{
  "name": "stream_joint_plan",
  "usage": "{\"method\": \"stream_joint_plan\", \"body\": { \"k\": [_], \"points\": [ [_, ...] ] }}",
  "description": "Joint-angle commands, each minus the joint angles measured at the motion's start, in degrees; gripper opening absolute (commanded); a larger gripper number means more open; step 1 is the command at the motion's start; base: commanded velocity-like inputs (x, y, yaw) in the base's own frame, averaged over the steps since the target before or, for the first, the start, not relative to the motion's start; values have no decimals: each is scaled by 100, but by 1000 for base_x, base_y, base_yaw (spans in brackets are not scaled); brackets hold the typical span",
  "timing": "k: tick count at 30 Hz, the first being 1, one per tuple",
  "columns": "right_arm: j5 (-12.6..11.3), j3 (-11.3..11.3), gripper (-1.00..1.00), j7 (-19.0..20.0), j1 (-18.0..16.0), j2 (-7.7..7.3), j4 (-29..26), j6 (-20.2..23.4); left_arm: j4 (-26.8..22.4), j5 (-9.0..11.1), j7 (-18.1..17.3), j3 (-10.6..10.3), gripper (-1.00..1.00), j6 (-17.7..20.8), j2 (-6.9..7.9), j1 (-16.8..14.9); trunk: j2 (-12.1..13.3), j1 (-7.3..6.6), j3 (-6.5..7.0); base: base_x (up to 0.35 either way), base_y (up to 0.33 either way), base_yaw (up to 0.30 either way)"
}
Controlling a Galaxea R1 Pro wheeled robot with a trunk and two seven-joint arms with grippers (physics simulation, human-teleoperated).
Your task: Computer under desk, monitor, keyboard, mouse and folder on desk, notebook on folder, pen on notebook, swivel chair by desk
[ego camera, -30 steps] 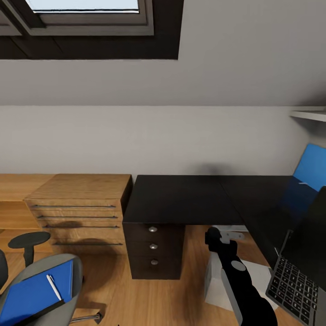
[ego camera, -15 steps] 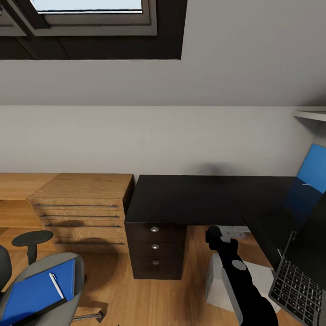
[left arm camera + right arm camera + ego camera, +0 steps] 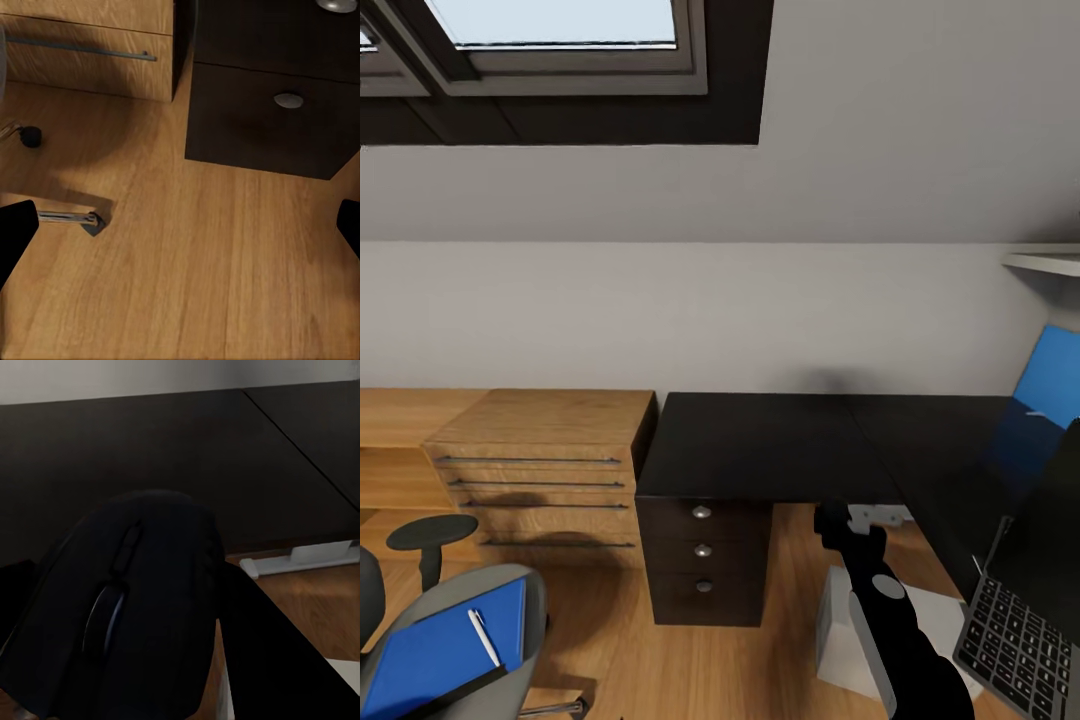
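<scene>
Right hand [image 3: 135, 675]: clamped on mouse [image 3: 127, 607], table [image 3: 760, 440] at 12 o'clock. Left hand [image 3: 180, 225]: spread wide, empty. Folder [image 3: 445, 645] with pen [image 3: 484, 638] on swivel chair [image 3: 525, 610], unmoved. Keyboard [image 3: 1015, 645] at 4 o'clock.

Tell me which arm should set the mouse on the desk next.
Right. Its tool already holds the mouse, raised near the desk edge. The left tool hangs open and empty over the floor by the drawers.

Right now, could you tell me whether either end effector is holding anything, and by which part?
The right end effector holds the small black rounded mouse by its sides. The left end effector is open, holding nothing.
</scene>
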Motion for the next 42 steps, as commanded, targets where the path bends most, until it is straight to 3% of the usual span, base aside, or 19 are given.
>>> {"method": "stream_joint_plan", "body": {
  "k": [1,12,29,42],
  "points": [
    [-12,-3,-100,-15,-3,3,-8,29,3,52,8,-24,100,-20,1,-4,-4,0,3,0,0,0],
    [-10,-3,-100,-15,5,2,-7,-29,3,52,8,-17,100,-20,1,-4,-4,0,102,24,0,0],
    [-3,-3,-100,-15,23,-5,-25,-28,2,52,8,-21,100,-20,1,-4,-4,0,131,300,0,0],
    [-6,4,-100,22,23,-5,8,-33,4,52,8,-24,100,-17,1,-4,-4,0,131,4,0,183]
  ]
}}
